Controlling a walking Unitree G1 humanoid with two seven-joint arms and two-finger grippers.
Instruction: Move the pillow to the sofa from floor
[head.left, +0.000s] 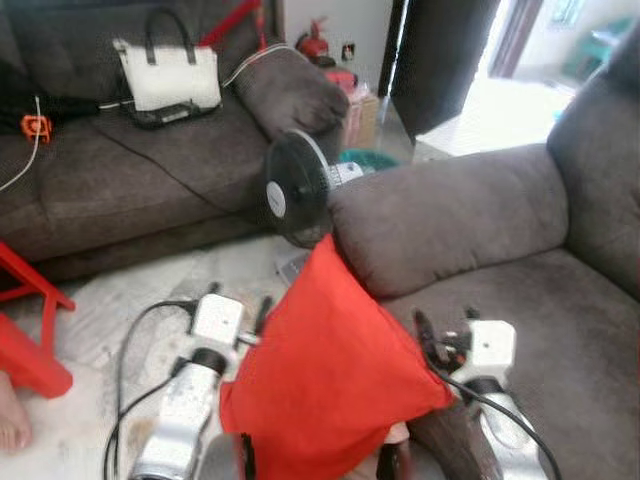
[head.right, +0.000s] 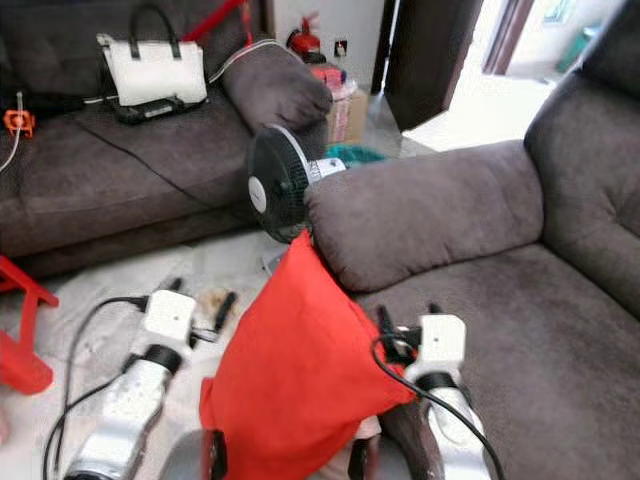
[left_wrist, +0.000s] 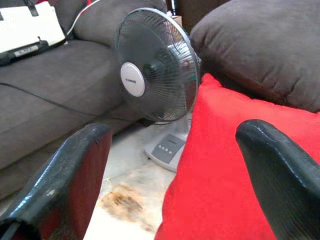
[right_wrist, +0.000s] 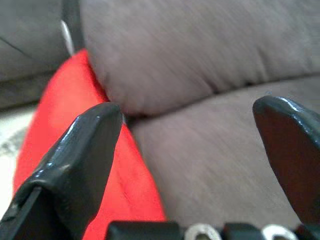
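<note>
The red pillow (head.left: 325, 370) is on the floor, leaning against the sofa, its upper corner touching the front of the sofa (head.left: 520, 300) armrest; this looks like the reach to grasp it, nearly at the seat's front edge. The left gripper (left_wrist: 175, 165) stands wide, one finger against the pillow's side; the right gripper (right_wrist: 200, 150) is also wide, beside the pillow over the seat cushion. Next it probably needs a lift over that edge, clear of the fan (head.left: 297, 188); the white handbag (head.left: 168, 72) rests on the far sofa, contents unseen.
</note>
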